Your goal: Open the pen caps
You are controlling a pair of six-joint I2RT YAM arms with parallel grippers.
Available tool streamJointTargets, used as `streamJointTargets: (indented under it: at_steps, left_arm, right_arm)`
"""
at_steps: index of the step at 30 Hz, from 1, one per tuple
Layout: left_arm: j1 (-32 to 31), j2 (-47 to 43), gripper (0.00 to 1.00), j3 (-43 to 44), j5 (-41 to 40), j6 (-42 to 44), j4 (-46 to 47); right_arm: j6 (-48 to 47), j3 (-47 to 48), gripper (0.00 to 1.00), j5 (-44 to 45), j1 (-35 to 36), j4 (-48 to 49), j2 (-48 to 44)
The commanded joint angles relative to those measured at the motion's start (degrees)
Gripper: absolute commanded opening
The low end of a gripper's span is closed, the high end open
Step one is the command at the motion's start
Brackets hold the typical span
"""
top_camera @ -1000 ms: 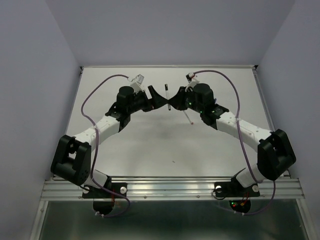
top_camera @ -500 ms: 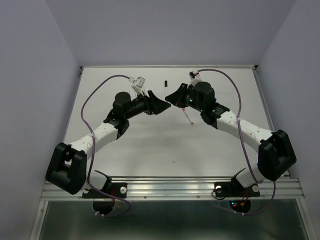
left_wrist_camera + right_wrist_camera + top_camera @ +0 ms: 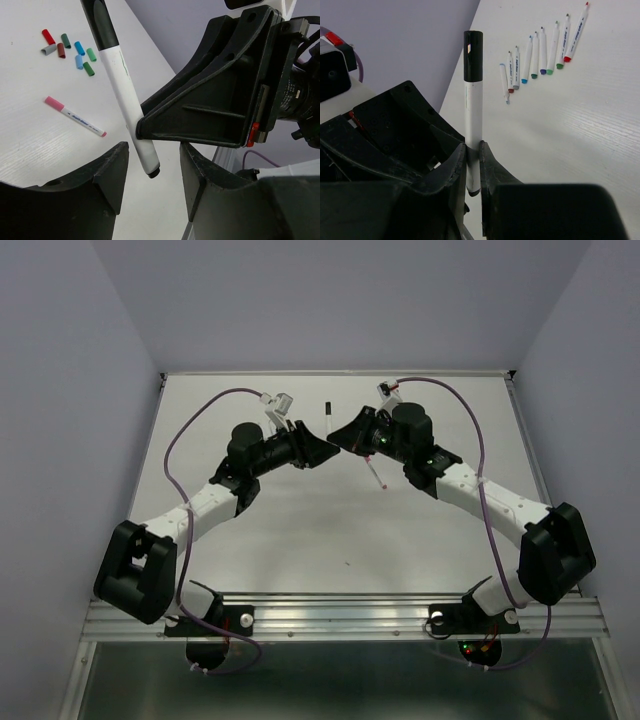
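Observation:
My right gripper [image 3: 473, 150] is shut on the lower barrel of a white pen [image 3: 472, 107] with a black cap [image 3: 473, 55] still on its top end. It holds the pen above the table, far middle [image 3: 327, 418]. My left gripper [image 3: 152, 160] is open. Its fingers [image 3: 107, 170] flank the pen's bottom end [image 3: 147, 162] without touching it. Several loose coloured pen caps [image 3: 70, 50] lie in a cluster on the table. A row of several uncapped white pens [image 3: 540, 50] lies on the table.
A pink-ended pen [image 3: 75, 116] lies alone on the table, under the right arm in the top view [image 3: 376, 475]. Purple cables [image 3: 195, 425] loop over both arms. The table's back edge meets the wall [image 3: 330, 372].
My left gripper has risen a little, staying next to the right gripper. The right gripper still holds the pen with its black cap pointing up.

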Motion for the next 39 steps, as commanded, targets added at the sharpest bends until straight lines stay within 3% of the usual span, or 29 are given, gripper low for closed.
streamJointTargets:
  at_steps: [1, 5, 8, 14, 15, 19, 22, 23, 26, 32, 39]
  left_arm:
    - [-0.5, -0.1, 0.55, 2.8, 2.5, 1.1, 4.6]
    - [-0.6, 0.0, 0.54, 2.3, 2.9, 0.6, 5.6]
    - [-0.6, 0.6, 0.45, 2.0, 2.8, -0.5, 6.8]
    - [-0.6, 2.0, 0.13, 3.2, 2.8, -1.8, 7.6]
    - [-0.6, 2.1, 0.00, 3.4, 2.8, -1.9, 7.6]
    - [-0.6, 1.9, 0.00, 3.1, 2.3, -2.3, 7.6]
    - [-0.6, 1.0, 0.00, 2.1, 1.4, -2.5, 7.6]
    - [-0.6, 0.9, 0.00, 1.6, 1.4, -2.5, 7.4]
    - [-0.6, 0.6, 0.00, 1.2, 2.3, -2.3, 6.6]
    - [-0.6, 0.6, 0.00, -0.1, 4.5, -2.5, 5.4]
    - [-0.6, -1.8, 0.00, -0.3, 3.8, -0.9, 2.6]
  right_arm:
    - [1.1, 3.2, 0.07, -0.6, 0.2, 4.1, -1.7]
    - [1.8, 3.5, 0.08, -0.5, 0.2, 4.6, -1.1]
    - [2.7, 3.6, 0.08, -1.9, 0.2, 5.6, -0.4]
    - [3.5, 3.2, 0.08, -3.7, 0.2, 6.3, 0.5]
    - [3.2, 3.2, 0.08, -3.7, 0.2, 6.1, 0.4]
    - [1.9, 2.8, 0.10, -2.2, 0.2, 5.9, -0.3]
    - [-0.3, 3.2, 0.27, -0.5, 0.2, 4.4, -0.5]
    - [-1.0, 3.7, 0.43, 0.9, 0.2, 3.6, -0.5]
    - [-4.9, 4.9, 0.55, 2.9, 0.2, 2.4, -0.4]
    - [-9.3, 8.7, 0.60, 7.5, 0.2, 2.0, 0.1]
    - [-11.9, 11.9, 0.54, 10.8, 0.2, 1.7, 2.5]
